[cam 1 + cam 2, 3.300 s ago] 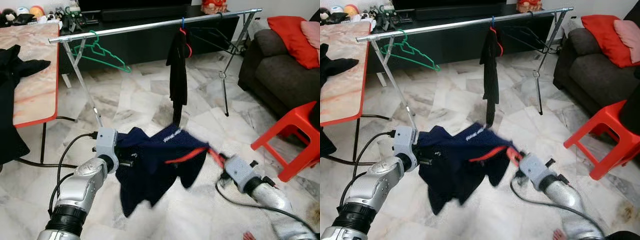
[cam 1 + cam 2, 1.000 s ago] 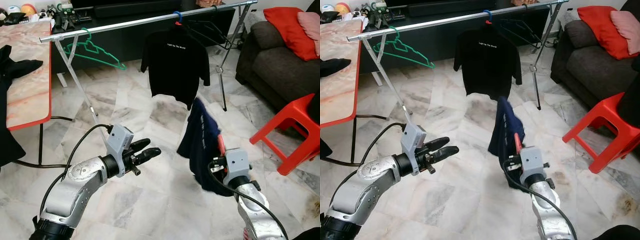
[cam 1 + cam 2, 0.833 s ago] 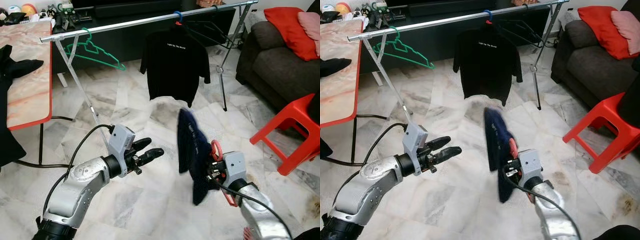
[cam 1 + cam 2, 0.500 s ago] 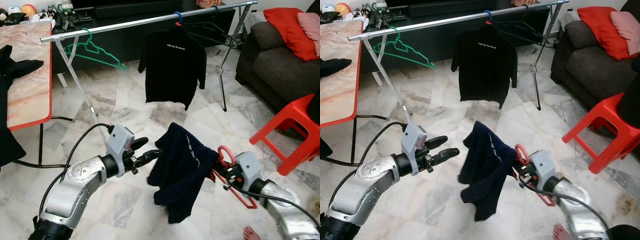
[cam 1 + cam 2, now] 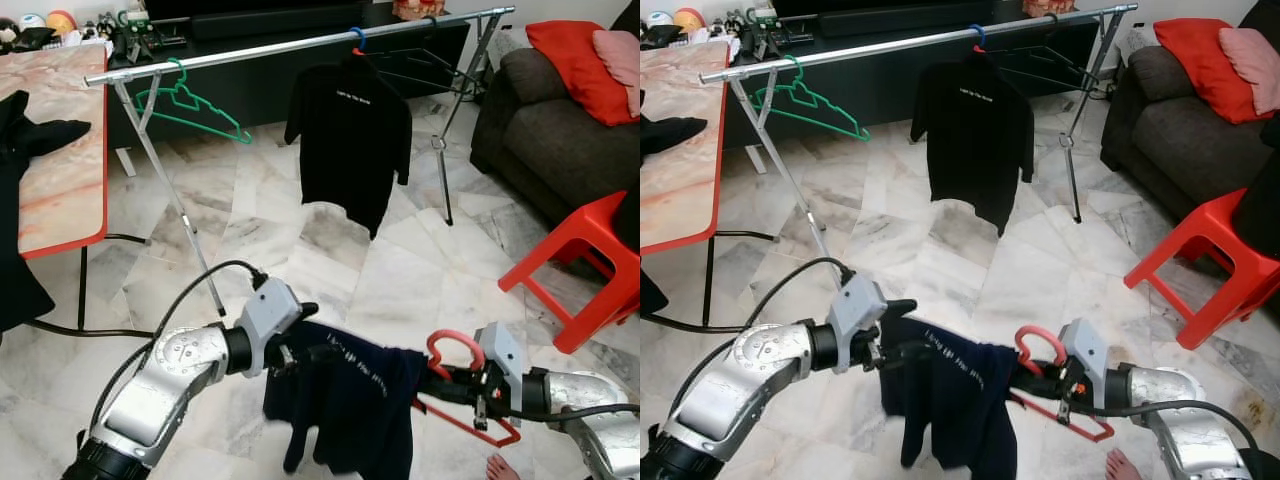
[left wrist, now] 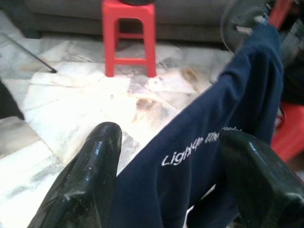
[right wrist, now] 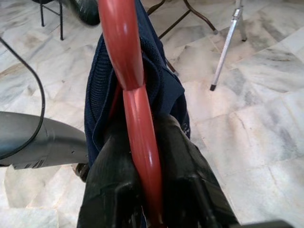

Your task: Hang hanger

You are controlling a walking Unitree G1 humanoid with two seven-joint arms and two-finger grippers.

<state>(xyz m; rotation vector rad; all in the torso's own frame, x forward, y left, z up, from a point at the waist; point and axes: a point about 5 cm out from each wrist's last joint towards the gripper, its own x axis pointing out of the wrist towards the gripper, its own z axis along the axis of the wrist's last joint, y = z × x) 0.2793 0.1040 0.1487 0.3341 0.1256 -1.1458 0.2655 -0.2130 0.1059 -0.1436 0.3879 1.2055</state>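
The right gripper point(image 7: 142, 190) clamps the red hanger point(image 5: 455, 352) low over the floor (navy shirt point(image 5: 350, 395) draped on it), while the left gripper point(image 6: 175, 185) straddles the shirt, fingers spread.

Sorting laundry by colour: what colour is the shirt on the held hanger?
Navy blue T-shirt with white lettering; clearest in the left wrist view.

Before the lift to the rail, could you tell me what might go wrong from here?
The navy shirt hangs bunched to one side of the red hanger and could slide off. The left gripper has cloth between its jaws, so it may drag it. The black shirt leaves room on the rail.
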